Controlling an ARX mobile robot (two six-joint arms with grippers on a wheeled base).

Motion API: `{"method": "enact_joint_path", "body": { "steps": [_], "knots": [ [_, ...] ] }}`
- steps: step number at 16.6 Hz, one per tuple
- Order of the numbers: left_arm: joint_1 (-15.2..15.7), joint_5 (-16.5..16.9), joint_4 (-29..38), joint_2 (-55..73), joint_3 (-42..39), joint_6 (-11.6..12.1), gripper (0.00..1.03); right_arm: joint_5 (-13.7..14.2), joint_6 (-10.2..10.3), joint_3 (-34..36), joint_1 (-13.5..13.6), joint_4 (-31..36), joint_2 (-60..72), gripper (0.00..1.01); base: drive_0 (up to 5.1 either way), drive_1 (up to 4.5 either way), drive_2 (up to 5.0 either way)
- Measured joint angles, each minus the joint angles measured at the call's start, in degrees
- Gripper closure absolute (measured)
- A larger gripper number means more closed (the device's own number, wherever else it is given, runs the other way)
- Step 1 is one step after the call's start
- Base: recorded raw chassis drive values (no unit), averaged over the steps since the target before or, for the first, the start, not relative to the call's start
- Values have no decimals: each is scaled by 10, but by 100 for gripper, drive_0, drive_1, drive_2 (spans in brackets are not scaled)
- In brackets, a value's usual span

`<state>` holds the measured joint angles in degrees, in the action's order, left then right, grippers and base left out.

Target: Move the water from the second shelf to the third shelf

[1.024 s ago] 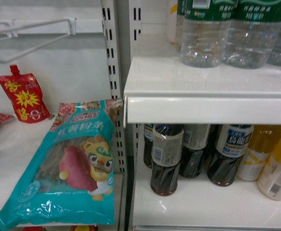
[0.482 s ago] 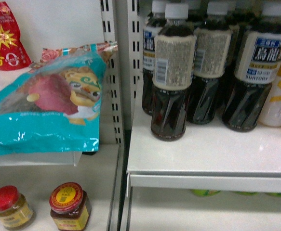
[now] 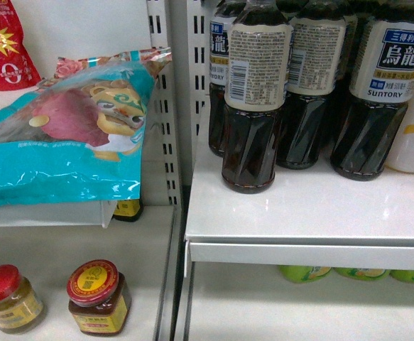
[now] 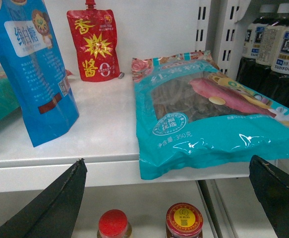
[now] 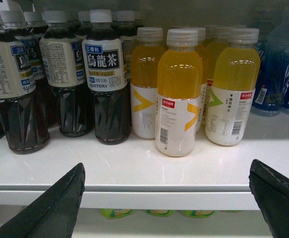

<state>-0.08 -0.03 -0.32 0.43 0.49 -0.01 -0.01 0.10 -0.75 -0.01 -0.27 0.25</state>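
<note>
Since half a second ago the head view has dipped slightly: the dark tea bottles [image 3: 248,99] sit higher in frame, caps cut off, and green-capped items [image 3: 304,272] show below their shelf [image 3: 306,213]. Both the left claw [image 4: 166,198] and right claw [image 5: 166,198] hang wide open, holding nothing. No water bottle is visible now. Yellow drink bottles [image 5: 179,94] stand beside the tea.

Glossy teal plastic bag [image 4: 208,119] — smooth white shelf [image 3: 313,213] with sheen — dark clear-plastic bottles [image 3: 253,99], paper-looking labels.
</note>
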Motion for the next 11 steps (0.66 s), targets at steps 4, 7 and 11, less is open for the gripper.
{"method": "enact_joint_path", "body": {
  "steps": [4,7,11],
  "knots": [
    [0,0,0,0,0,0,5,0,0,0,0,0,0,3,0,0,0],
    [0,0,0,0,0,0,5,0,0,0,0,0,0,3,0,0,0],
    [0,0,0,0,0,0,5,0,0,0,0,0,0,3,0,0,0]
  ]
}}
